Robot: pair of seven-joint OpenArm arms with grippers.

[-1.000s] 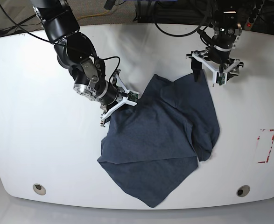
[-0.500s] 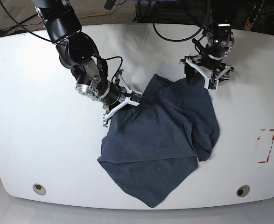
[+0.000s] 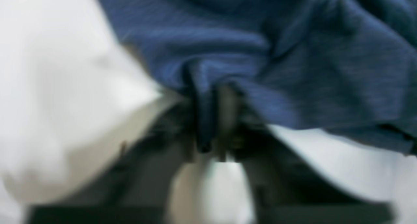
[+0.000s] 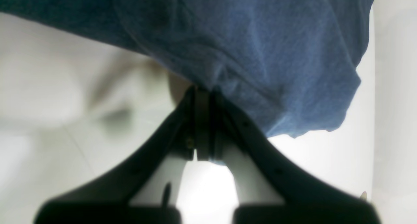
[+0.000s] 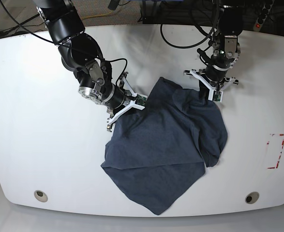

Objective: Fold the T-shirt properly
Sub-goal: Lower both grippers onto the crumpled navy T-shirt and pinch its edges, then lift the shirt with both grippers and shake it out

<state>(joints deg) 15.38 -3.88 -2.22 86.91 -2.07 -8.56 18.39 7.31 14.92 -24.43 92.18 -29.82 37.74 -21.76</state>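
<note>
— Two pincers, and both have cloth in them. The left pincer [image 5: 203, 94] has its jaws together on a bunched fold at the far right edge of the T-shirt [image 5: 166, 145]; the wrist view shows a tuck of blue fabric squeezed between its fingers [image 3: 224, 119].

— And the other?

— The right pincer [image 5: 125, 107] is clamped on the shirt's left edge; the fabric [image 4: 260, 61] runs straight into the closed tips [image 4: 202, 119].

— Where's the shirt itself?

— In a rumpled heap in the middle of the white worktop [image 5: 30, 125], one corner pointing toward the near edge, layers lapped over each other. I can't make out collar or sleeves.

— So no folding yet?

— I'd say it's the spreading step: grips taken, nothing laid flat. Next it likely wants both arms lifting and drawing apart together, so the cloth opens out without slipping from either pinch.
</note>
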